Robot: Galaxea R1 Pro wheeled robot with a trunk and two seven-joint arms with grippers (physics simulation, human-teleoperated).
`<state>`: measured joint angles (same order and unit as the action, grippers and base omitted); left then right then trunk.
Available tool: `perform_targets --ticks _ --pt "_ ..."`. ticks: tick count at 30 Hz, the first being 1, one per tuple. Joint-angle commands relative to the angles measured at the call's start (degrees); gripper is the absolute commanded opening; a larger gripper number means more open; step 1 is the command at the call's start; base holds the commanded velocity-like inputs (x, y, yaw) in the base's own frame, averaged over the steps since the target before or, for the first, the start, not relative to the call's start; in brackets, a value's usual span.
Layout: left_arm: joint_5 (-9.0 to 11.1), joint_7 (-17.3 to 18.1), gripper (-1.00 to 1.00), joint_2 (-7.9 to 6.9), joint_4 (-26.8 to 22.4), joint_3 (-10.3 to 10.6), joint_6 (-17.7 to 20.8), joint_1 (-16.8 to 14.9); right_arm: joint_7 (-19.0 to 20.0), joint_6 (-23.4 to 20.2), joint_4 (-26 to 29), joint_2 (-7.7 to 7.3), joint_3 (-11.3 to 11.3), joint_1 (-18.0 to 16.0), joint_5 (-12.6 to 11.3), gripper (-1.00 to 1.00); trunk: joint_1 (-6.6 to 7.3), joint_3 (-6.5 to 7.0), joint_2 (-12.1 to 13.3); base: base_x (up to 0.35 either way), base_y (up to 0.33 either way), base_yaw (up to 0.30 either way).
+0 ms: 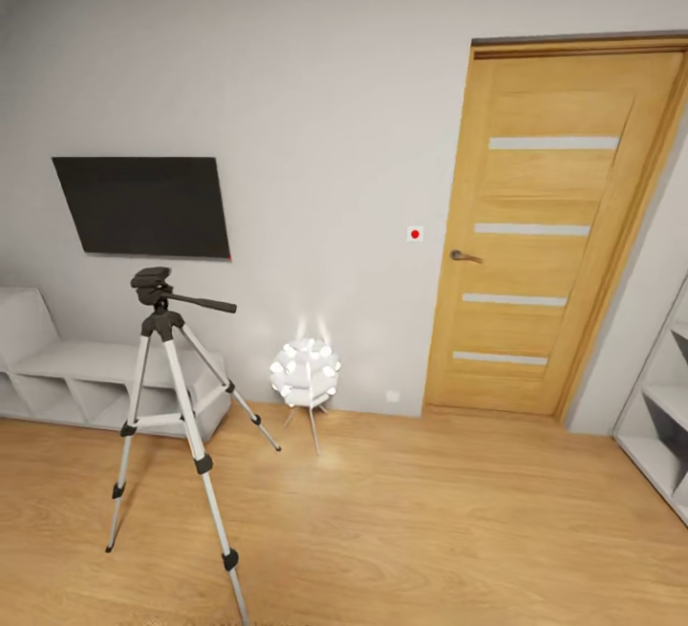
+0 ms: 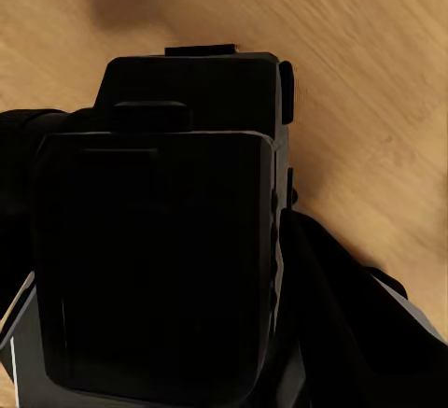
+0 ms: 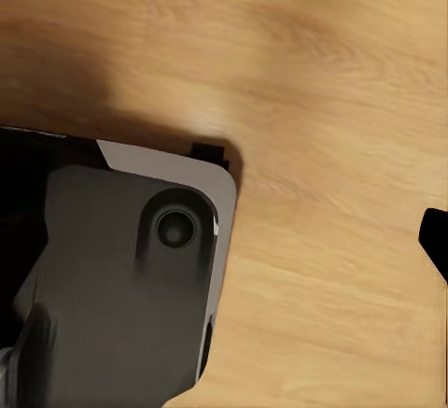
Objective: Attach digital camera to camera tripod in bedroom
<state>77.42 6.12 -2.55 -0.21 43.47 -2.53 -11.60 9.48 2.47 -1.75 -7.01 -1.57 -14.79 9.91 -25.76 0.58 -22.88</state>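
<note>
Filling the left wrist view, the digital camera point(image 2: 177, 231) seems pinched in the left jaws; the right jaws' state I cannot tell. The camera tripod point(image 1: 172, 397) stands upright lower left in the head view, likely nearer the left arm.

Wall TV point(image 1: 143, 205), black, flat on pale grey wall point(image 1: 325, 81), left part of head view. Below it, low white shelf unit point(image 1: 86, 382) w/ open cubbies, backed against the wall, standing on the wood floor point(image 1: 401, 530). White clustered-shade lamp point(image 1: 306, 373) on thin legs, lit, near the floor's back edge, btwn shelf unit and door. Wooden door point(image 1: 545, 234) shut, four pale horizontal strips, metal handle point(image 1: 465, 256) on its left side. Small white wall plate w/ red dot point(image 1: 415, 234) just left of handle. White socket point(image 1: 393, 396) low on wall. Another white shelf point(image 1: 664, 416) at floor's right edge.
</note>
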Motion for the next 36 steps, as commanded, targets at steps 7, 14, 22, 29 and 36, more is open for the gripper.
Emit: perform_targets --ticks 7,14,22,29,36 --pt "0.53 0.27 -1.00 -0.07 0.11 0.44 -0.07 -0.01 0.10 0.26 -0.18 -0.02 -0.19 -0.06 0.47 1.00 -0.02 -0.02 -0.04 0.000 0.000 0.300" --pt "0.54 0.21 -1.00 -0.17 0.12 0.39 -0.02 -0.01 0.10 0.34 -0.18 -0.02 -0.19 -0.06 0.47 1.00 -0.02 -0.02 -0.04 0.000 0.000 0.300" --pt "0.54 0.27 -1.00 -0.18 0.13 0.39 -0.02 -0.01 0.10 0.35 -0.18 -0.02 -0.19 -0.06 0.47 1.00 -0.02 -0.02 -0.04 0.000 0.000 0.300" --pt "0.56 0.27 -1.00 -0.18 0.13 0.40 0.00 -0.01 0.10 0.39 -0.18 -0.02 -0.19 -0.06 0.47 1.00 -0.02 -0.02 -0.04 0.000 0.000 0.300" --pt "1.29 0.21 -1.00 -0.27 0.13 0.39 0.23 -0.01 0.10 0.48 -0.18 -0.02 -0.19 -0.06 0.47 1.00 -0.02 -0.02 -0.04 0.000 0.000 0.300"
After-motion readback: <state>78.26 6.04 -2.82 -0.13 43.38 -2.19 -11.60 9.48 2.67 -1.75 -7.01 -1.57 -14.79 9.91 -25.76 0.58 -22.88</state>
